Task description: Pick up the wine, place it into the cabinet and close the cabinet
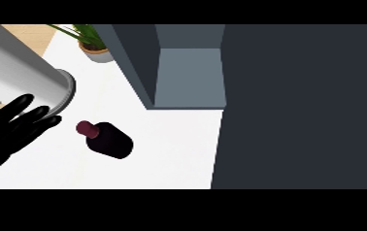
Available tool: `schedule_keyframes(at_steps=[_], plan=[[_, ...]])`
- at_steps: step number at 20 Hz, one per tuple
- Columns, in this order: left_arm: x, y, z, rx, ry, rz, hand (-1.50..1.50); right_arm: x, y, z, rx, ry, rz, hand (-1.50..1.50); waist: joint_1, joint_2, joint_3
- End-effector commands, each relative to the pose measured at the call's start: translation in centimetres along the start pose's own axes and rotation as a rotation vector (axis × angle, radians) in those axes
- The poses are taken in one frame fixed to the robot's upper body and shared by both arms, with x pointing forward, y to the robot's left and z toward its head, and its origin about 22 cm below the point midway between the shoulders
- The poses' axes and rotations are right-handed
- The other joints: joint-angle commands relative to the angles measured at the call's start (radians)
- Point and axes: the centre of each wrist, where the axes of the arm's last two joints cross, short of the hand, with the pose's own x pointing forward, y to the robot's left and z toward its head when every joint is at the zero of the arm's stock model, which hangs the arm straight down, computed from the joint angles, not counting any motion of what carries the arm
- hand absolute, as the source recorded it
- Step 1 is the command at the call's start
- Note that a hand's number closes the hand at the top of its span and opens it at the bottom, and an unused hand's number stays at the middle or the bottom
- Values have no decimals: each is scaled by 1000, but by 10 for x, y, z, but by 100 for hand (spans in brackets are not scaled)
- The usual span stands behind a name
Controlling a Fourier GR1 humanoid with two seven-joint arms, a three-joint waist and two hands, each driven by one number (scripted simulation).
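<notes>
The wine bottle is dark with a red cap and sits on the white counter, left of centre; I cannot tell whether it stands or leans. My left hand shows at the left edge, open with its fingers spread and pointing up and to the right. It is a short gap left of the bottle and does not touch it. The cabinet is open at the top centre, its grey-blue inside showing between dark walls. My right hand does not show.
A wide grey cylinder slants in from the top left, just above my left hand. A potted plant stands at the back, left of the cabinet. A large dark panel fills the right side.
</notes>
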Motion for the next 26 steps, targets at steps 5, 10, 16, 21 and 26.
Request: schedule_keyframes(at_steps=[5, 10, 16, 21, 26], plan=[[26, 20, 9, 16, 35, 21, -150, 38, 18, 16, -10, -43, -24, -150, 0, 1, -1], [27, 3, 12, 47, 60, 5, -150, 55, 20, 29, -21, -26, -28, -150, 0, -2, -1], [4, 25, 16, 76, 87, -2, -150, 47, 27, 18, -16, -37, -15, -150, -8, 0, -2], [-4, 21, 5, 83, 118, -26, -150, 48, 20, 18, -24, -19, -10, -150, -9, 1, 0], [-30, 21, 14, 109, 121, -23, -150, 44, 27, 22, -16, -18, -14, -150, -8, -1, 0]])
